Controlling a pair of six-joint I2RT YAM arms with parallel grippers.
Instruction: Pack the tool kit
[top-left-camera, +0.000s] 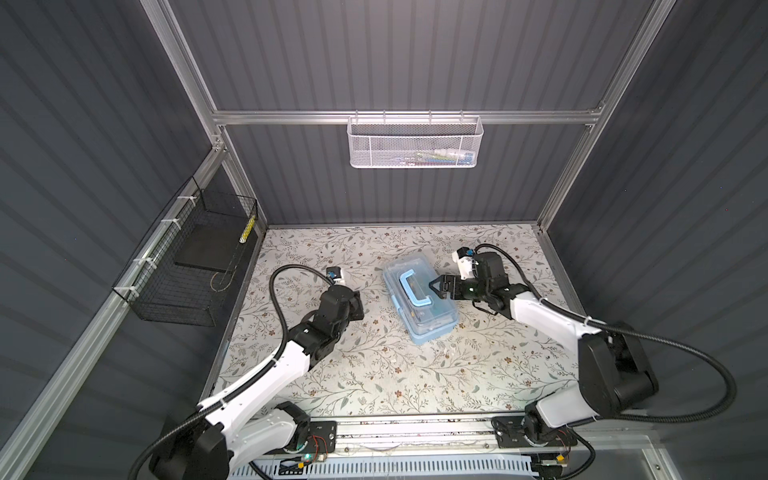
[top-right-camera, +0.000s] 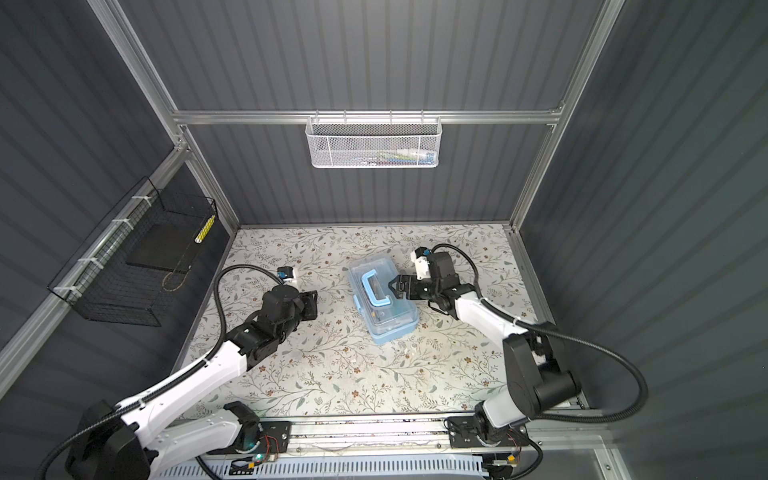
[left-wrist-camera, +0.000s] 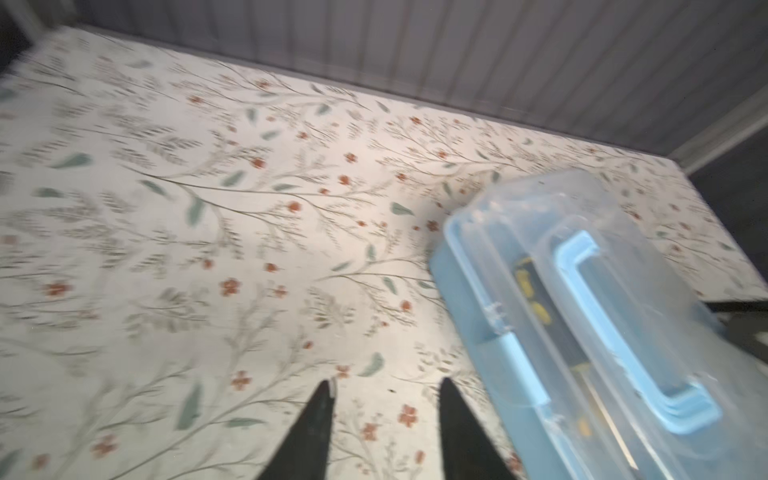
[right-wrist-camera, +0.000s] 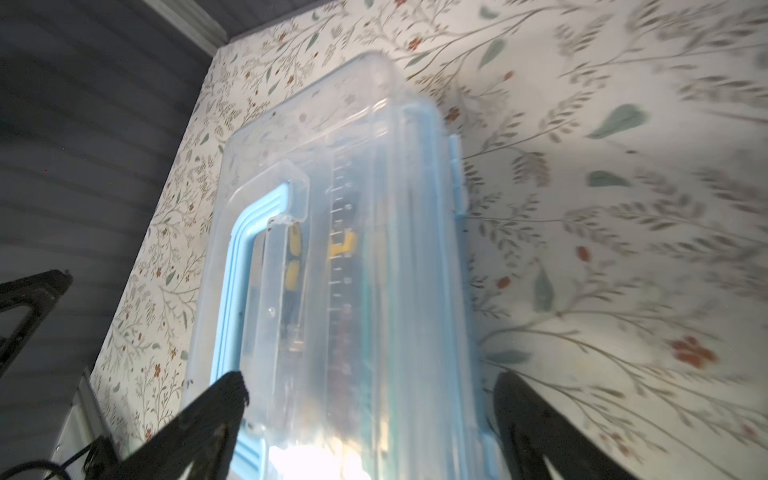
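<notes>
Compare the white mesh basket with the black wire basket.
The white mesh basket hangs at the back; the black wire basket hangs on the left side. The white one is fine mesh with rounded corners, the black one a coarse, boxy grid. Both hang from the aluminium frame above the table and hold items.

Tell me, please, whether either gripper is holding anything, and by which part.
Nothing appears held. The left gripper is open above the table; the right gripper has jaws wide at the tool kit box, with no clamping visible.
</notes>
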